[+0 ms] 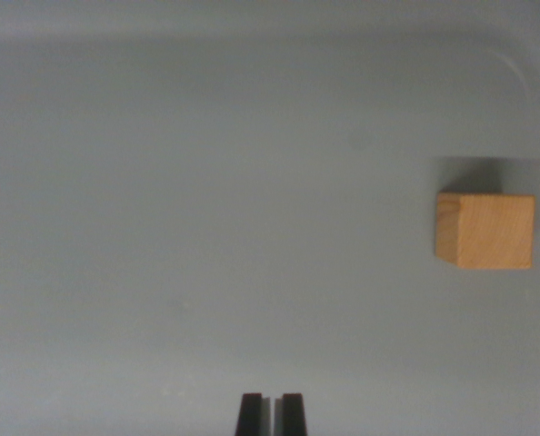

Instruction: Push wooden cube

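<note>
We look down through the wrist view at a plain grey desk (206,227) with a single wooden cube (485,231) on it, sitting near the desk's right edge as this view shows it, with a dark shadow just behind it toward the far edge. Our gripper (271,413) shows only as two dark fingertips at the bottom middle of the view; they stand close together with just a thin slit between them, so we read it as narrowed almost to closed and holding nothing. The relation that matters is this: the wooden cube lies well apart from the gripper, off to the wrist view's right and somewhat ahead of the fingertips, not in line with them. Its faces sit roughly square to the view, so no long axis favours one side. We judge the push has not begun, since nothing touches the cube, and that we must first carry the gripper across toward it before any contact
</note>
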